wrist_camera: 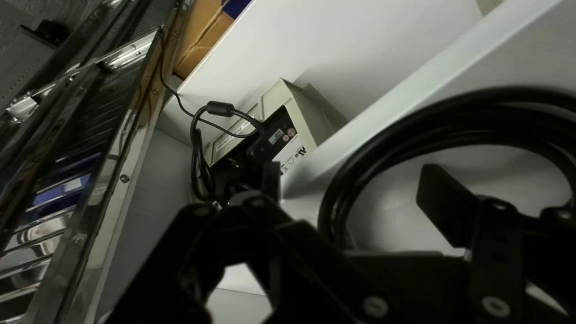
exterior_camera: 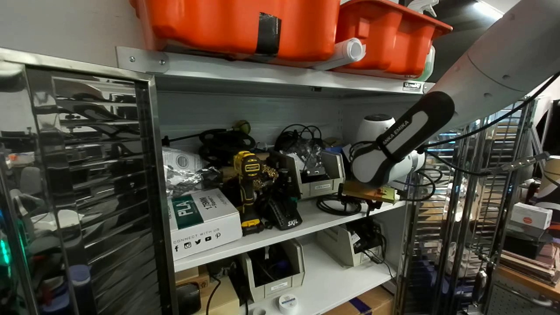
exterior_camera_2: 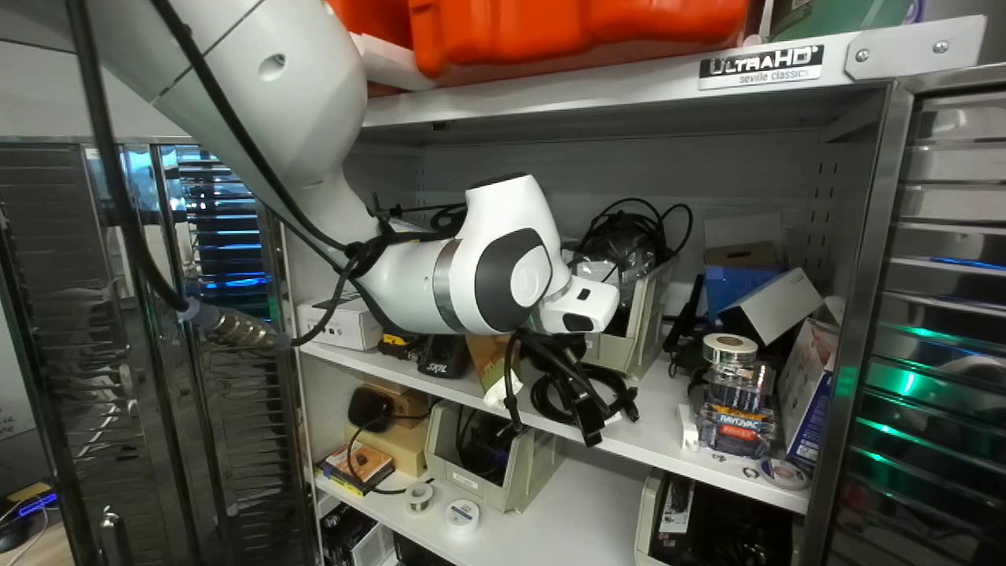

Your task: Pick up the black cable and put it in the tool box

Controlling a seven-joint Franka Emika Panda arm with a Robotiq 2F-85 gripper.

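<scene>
My gripper (wrist_camera: pixel 357 191): spread, nothing pinched. Black cable (wrist_camera: pixel 405 139) lies as a flat loose coil on the cabinet shelf (exterior_camera: pixel 309 218), right at the front edge, between the PLA box (exterior_camera: pixel 206 221) at the left front corner and the battery packs (exterior_camera_2: pixel 737 417) by the right front corner.

Key relation: wrist view puts the coil's near strands in the gap between my fingers. One fingertip (wrist_camera: pixel 271 179) shows outside the front edge, over the level below; the opposite fingertip (wrist_camera: pixel 443 202) shows over the hole of the loop. Coil is round, no long axis to speak of; strand direction counts, and in the gap they run roughly square to my closing line. Good for a pinch, I'd say. Probably no wrist turn needed, little or no sideways shift.

Height unclear. In both exterior views I'm just beside or over the coil; can't tell if my tips reach cord level, can't confirm contact. Likely next: down a touch, then squeeze. Risk: a pad catches the front edge, or I get only some strands.

Drop spot: light-grey bin (exterior_camera: pixel 321 188), my pick for the tool box, behind the coil, so after lifting I'd go up and toward the back edge. Similar bin (exterior_camera: pixel 278 286) on the level below, so not certain. Pickup not done yet.
</scene>
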